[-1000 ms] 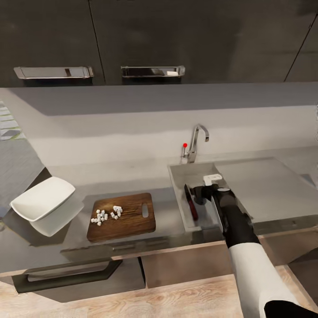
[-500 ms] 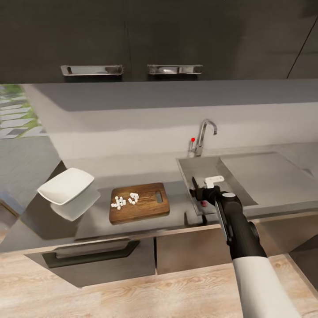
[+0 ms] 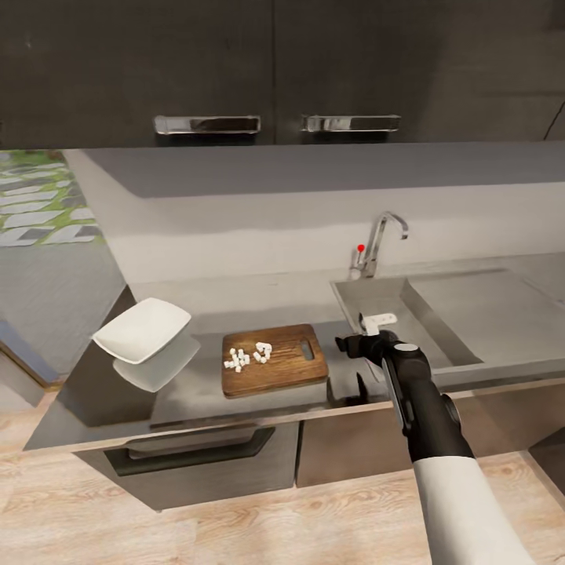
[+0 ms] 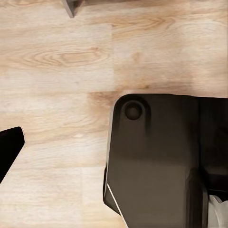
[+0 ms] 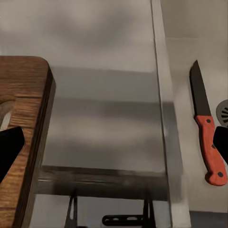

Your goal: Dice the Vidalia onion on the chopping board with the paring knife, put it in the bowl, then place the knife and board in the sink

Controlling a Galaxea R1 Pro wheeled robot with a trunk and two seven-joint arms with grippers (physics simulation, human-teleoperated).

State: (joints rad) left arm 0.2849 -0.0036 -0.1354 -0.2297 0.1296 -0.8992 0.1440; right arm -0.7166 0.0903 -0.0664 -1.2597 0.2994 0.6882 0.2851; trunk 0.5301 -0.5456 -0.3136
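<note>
The paring knife [image 5: 209, 137], red-orange handle and dark blade, lies flat in the sink [image 5: 199, 57] near the drain. My right gripper [image 3: 347, 345] hovers open and empty over the countertop [image 5: 104, 118], between the sink's rim and the chopping board [image 3: 275, 362]. In the right wrist view, my right gripper [image 5: 114, 147] has its fingers wide apart. White diced onion [image 3: 247, 355] sits on the brown board. To the board's left is the white bowl [image 3: 141, 329], tilted. My left gripper's fingertip [image 4: 7, 147] points at the wood floor.
A faucet [image 3: 382, 235] with a red-tipped lever stands behind the sink [image 3: 377, 302]. Dark upper cabinets [image 3: 275, 71] hang above the counter. A drawer handle [image 3: 196, 451] sits under the counter's front edge. The robot's black base [image 4: 156, 161] is over light wood floor.
The whole view has shifted and widened as the camera moved back. My right gripper has drawn out of the sink basin to above its front left rim; the knife stays in the sink.
</note>
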